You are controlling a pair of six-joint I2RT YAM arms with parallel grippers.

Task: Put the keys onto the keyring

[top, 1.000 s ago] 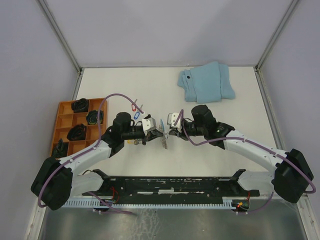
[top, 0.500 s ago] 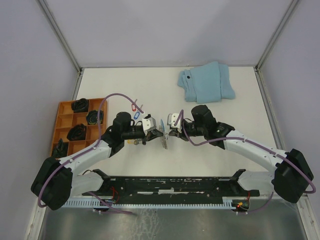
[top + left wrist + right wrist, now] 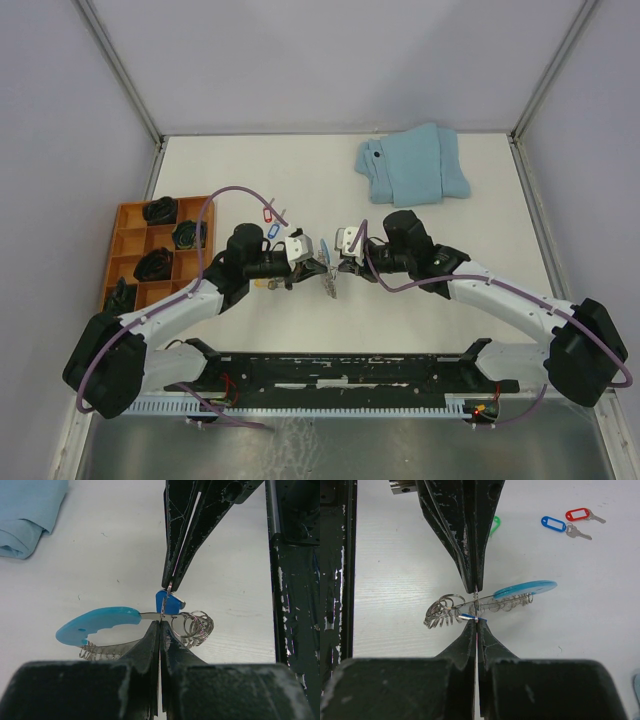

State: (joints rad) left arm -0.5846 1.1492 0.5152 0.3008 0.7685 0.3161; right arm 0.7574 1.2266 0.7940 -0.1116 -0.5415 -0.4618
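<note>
The keyring (image 3: 97, 623) hangs well above the table between both arms, its blue curved section to one side and small wire rings (image 3: 196, 625) bunched on the grey wire. My left gripper (image 3: 160, 622) is shut on the keyring's wire. My right gripper (image 3: 476, 621) faces it tip to tip, shut on a blue-tagged key (image 3: 165, 604), which touches the wire. In the top view the two grippers, left (image 3: 319, 263) and right (image 3: 338, 264), meet at the table's middle. Loose keys with a blue tag (image 3: 554, 523) and a red tag (image 3: 577, 514) lie beyond; a green tag (image 3: 495, 525) peeks from behind the left fingers.
An orange compartment tray (image 3: 128, 208) holding black items stands at the left. A folded light-blue cloth (image 3: 412, 165) lies at the back right. The black mounting rail (image 3: 350, 370) runs along the near edge.
</note>
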